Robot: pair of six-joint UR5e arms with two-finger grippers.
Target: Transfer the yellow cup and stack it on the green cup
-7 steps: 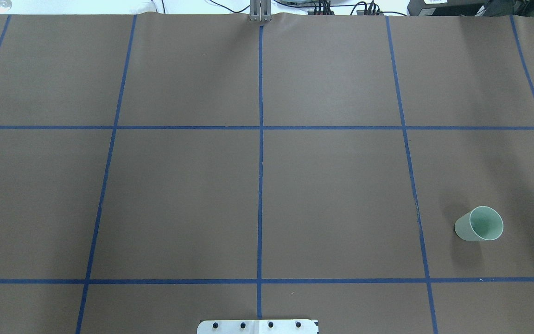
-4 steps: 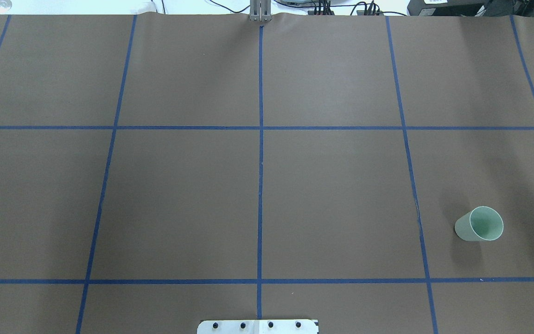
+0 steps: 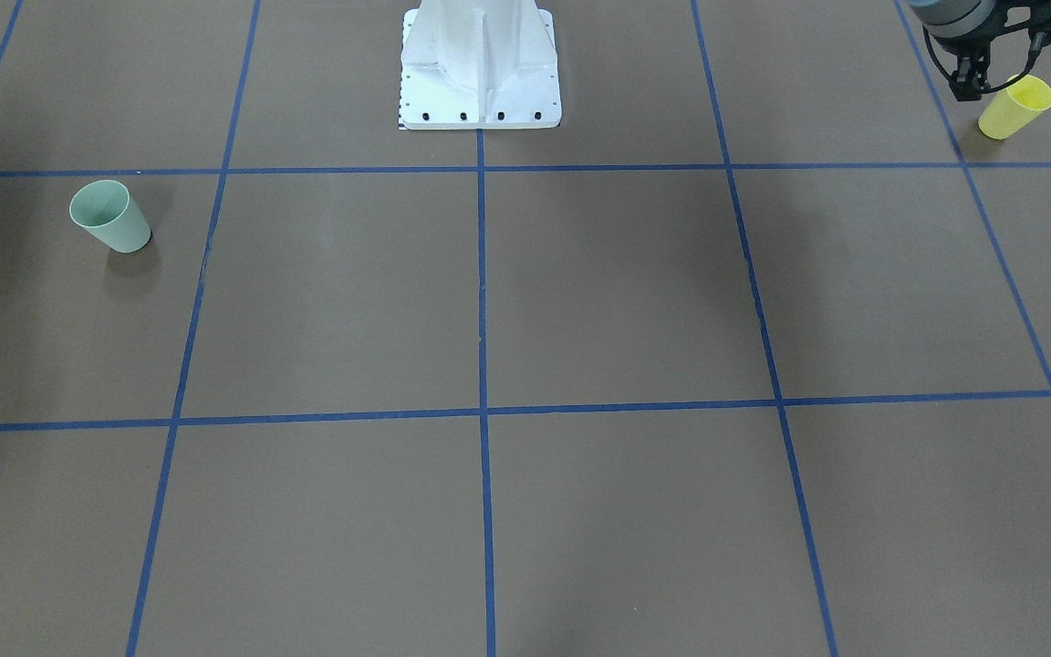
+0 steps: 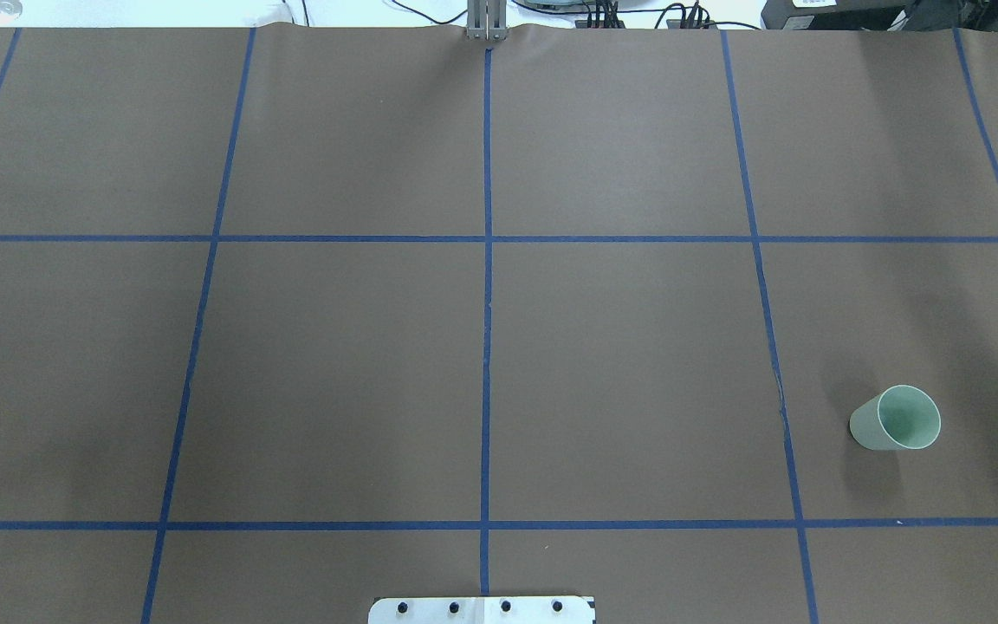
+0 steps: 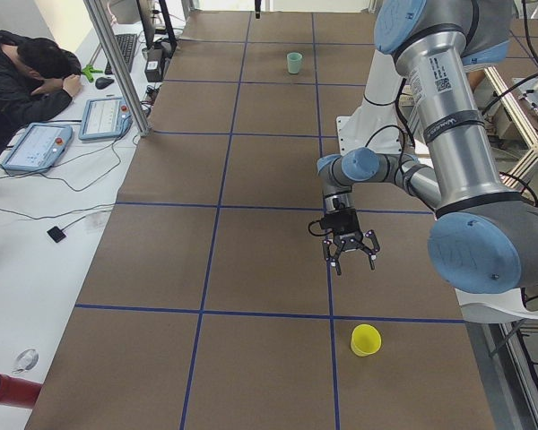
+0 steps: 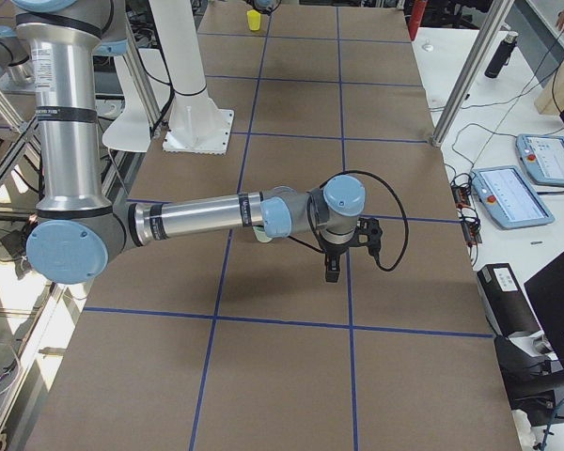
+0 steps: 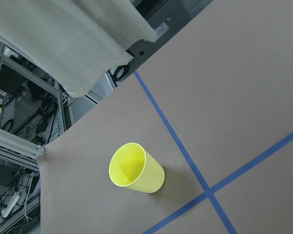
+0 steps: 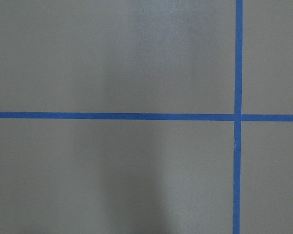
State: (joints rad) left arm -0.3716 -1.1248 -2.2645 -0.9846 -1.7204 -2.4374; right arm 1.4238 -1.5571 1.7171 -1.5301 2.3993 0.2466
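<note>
I'm at the reach step. My left end effector (image 5: 351, 262) hangs above the counter (image 4: 334, 373), fingers spread wide and empty, near the small bright yellow plastic tumbler (image 7: 136, 168), which stands upright. The pale mint-green plastic tumbler (image 4: 895, 419) stands well apart, on my right side. Next, I judge, I must descend and straddle the yellow wall. My right end effector (image 6: 332, 272) is open.

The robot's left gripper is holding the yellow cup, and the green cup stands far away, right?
No. The left gripper isn't holding the yellow cup; it hangs open, apart from it, as the exterior left view shows. The green cup does stand far away.
</note>
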